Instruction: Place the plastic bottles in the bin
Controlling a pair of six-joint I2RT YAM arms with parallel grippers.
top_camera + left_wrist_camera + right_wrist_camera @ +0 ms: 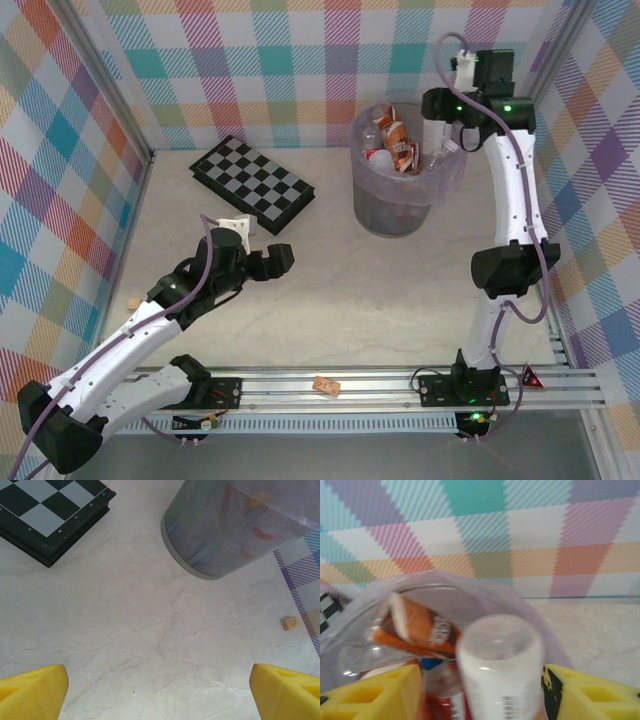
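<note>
The bin (405, 205) is a pale-purple translucent bucket at the back of the table, with several plastic bottles (393, 140) piled inside. My right gripper (441, 104) hangs over the bin's right rim. In the right wrist view a blurred clear bottle with a white label (500, 670) stands between the yellow fingers (580, 695), base pointing away. It lies against the right finger, with a gap to the left one. Below it the bin (485, 587) holds an orange-brown labelled bottle and a red bottle (442, 702). My left gripper (285, 260) is open and empty over bare table.
A black-and-white checkerboard (252, 183) lies left of the bin. Small tan cubes sit on the front rail (326, 385) and by the left wall (132, 302). In the left wrist view, the bin (220, 535), the checkerboard (50, 515) and a cube (289, 623) lie ahead of the left gripper (159, 695).
</note>
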